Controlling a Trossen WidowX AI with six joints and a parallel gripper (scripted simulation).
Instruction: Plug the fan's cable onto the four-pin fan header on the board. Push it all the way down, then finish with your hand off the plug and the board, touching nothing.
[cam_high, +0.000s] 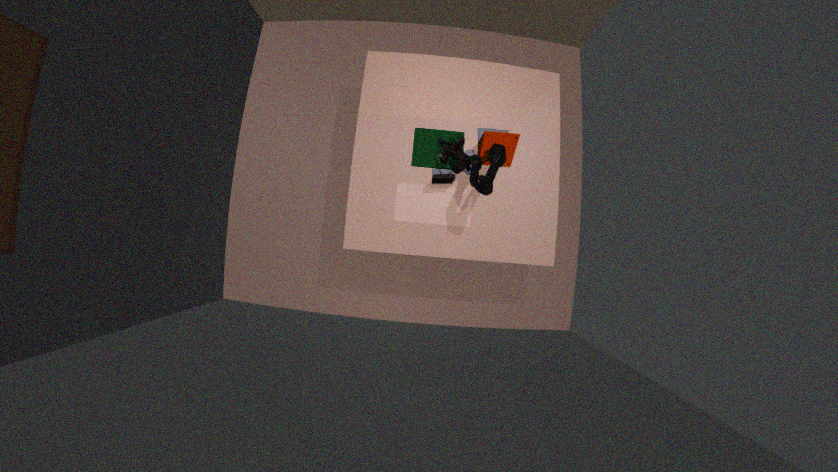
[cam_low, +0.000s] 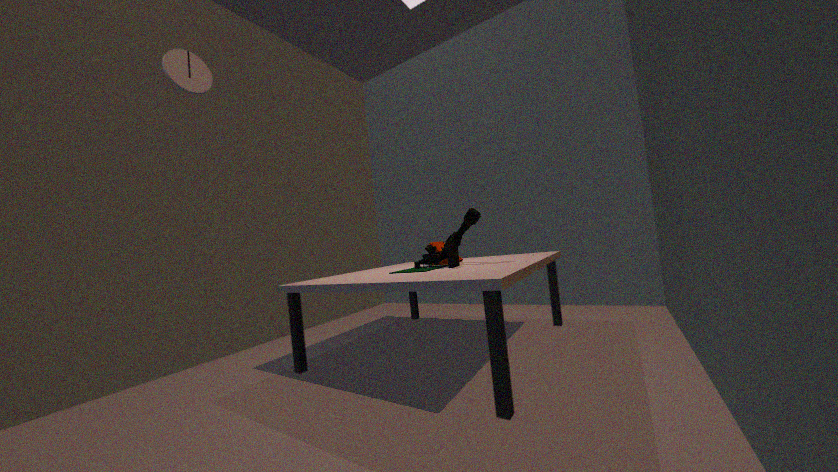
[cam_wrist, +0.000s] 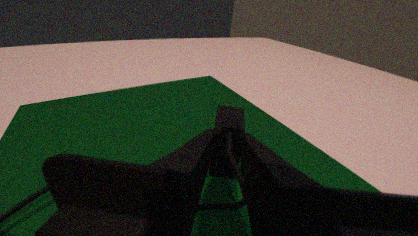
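Observation:
The green board (cam_high: 425, 146) (cam_low: 403, 271) (cam_wrist: 100, 122) lies flat on the table. My gripper (cam_high: 442, 150) (cam_wrist: 227, 137) is low over the board, its fingertips shut on the fan's plug. The plug (cam_wrist: 230, 117) is a small dark block that sticks out past the fingertips in the wrist view. A thin cable (cam_wrist: 233, 155) runs back from it between the fingers, and a dark strand crosses lower down. The four-pin header cannot be made out, and the frames do not show whether the plug touches it or how deep it sits.
An orange panel (cam_high: 511, 141) is by the arm's base, right of the board in the top view, with a pale grey-blue piece (cam_high: 492, 130) behind it. A dark box (cam_high: 442, 178) is beside the board's lower edge there. The table (cam_high: 398, 234) (cam_low: 363, 281) extends around them.

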